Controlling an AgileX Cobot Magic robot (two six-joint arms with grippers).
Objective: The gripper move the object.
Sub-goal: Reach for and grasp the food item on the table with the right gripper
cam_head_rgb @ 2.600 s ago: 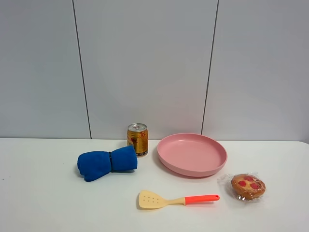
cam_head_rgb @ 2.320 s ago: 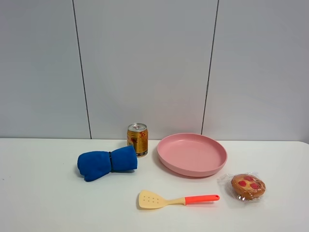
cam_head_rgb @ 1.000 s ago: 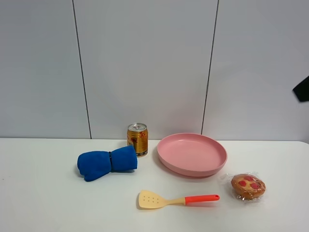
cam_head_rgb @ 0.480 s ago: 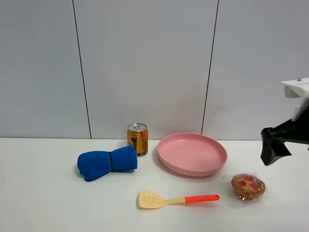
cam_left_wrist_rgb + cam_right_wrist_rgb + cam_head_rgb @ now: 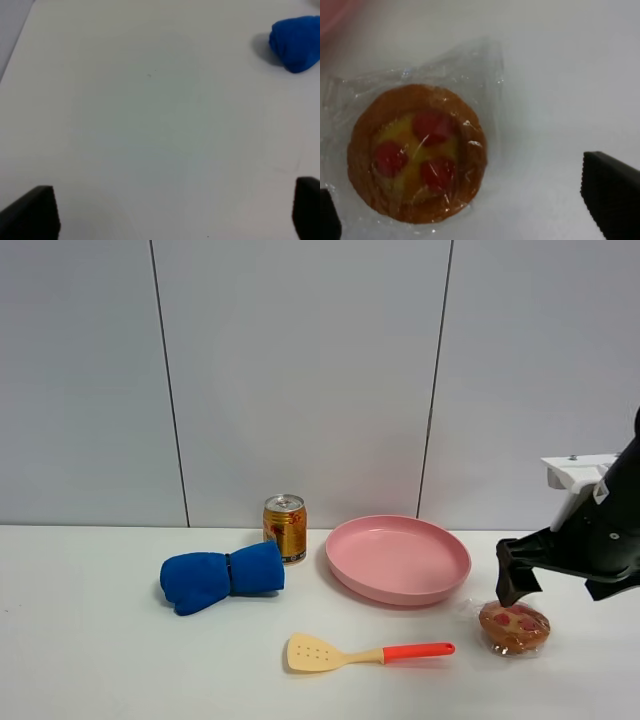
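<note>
Two pairs of jaws, both spread wide, neither holding anything. At the right of the high view, the right gripper (image 5: 511, 582), black-jawed with a white bracket behind, tipped down just above the muffin (image 5: 514, 626), over its rear left edge. From the right wrist camera: one dark finger off to one side of the muffin, a sliver of the other at the opposite edge of the picture, the gap wider than the cake lying between them. Contact with the wrap impossible to tell. Muffin round and golden-brown, three red spots on a yellow centre, sealed in clear crinkly plastic. Lying flat at the front right of the white table (image 5: 90, 660), near the pink plate (image 5: 398, 558) but clear of its rim, and just right of the spatula (image 5: 365, 652), orange handle end nearest. Left gripper (image 5: 167, 210) seen only by its own wrist camera: two black fingertips far apart over bare tabletop, a corner of the blue rolled cloth (image 5: 222, 578) well beyond. Behind the cloth, upright gold can (image 5: 285, 528), just left of the plate
</note>
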